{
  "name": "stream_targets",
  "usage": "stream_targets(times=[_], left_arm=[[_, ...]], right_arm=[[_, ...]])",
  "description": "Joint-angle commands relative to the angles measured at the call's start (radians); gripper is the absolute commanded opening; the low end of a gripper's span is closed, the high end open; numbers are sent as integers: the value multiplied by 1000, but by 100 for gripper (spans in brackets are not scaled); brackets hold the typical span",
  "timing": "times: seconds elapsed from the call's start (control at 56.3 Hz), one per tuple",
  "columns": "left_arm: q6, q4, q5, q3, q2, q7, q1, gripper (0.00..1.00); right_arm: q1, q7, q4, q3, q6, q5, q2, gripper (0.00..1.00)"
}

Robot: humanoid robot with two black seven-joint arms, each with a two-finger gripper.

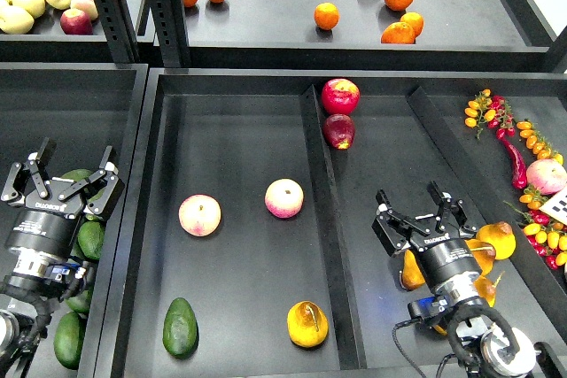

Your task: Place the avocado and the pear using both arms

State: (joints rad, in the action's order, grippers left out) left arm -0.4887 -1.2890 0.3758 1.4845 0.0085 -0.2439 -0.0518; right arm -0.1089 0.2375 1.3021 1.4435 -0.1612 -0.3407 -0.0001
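Note:
A dark green glossy avocado [180,327] lies at the front left of the middle tray [239,121]. To its right, near the tray's divider, rests the yellow-orange pear [307,324] with a dark streak. My left gripper [73,174] hangs open over the left bin, well left of the avocado, with nothing held. Over the right compartment, my right gripper [414,205] is open and empty, to the right of the pear.
Two pink-cream peaches [200,215] [284,198] sit mid-tray. More avocados [91,238] fill the left bin, more pears [498,238] lie under my right arm. Red apples [340,95] sit beyond the divider, chillies and small tomatoes [532,143] at right, oranges [326,15] on the upper shelf.

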Motion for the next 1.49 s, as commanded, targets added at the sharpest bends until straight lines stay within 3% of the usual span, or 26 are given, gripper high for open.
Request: stream_targets(times=[0.0,1.474], left_arm=[[0,8,0,-1,-2,-5,-8,100],[0,17,-1,-27,-8,-18,-2,100]], right_arm=[[0,0,-1,-8,0,2,0,100],[-2,0,-3,-11,0,9,0,100]])
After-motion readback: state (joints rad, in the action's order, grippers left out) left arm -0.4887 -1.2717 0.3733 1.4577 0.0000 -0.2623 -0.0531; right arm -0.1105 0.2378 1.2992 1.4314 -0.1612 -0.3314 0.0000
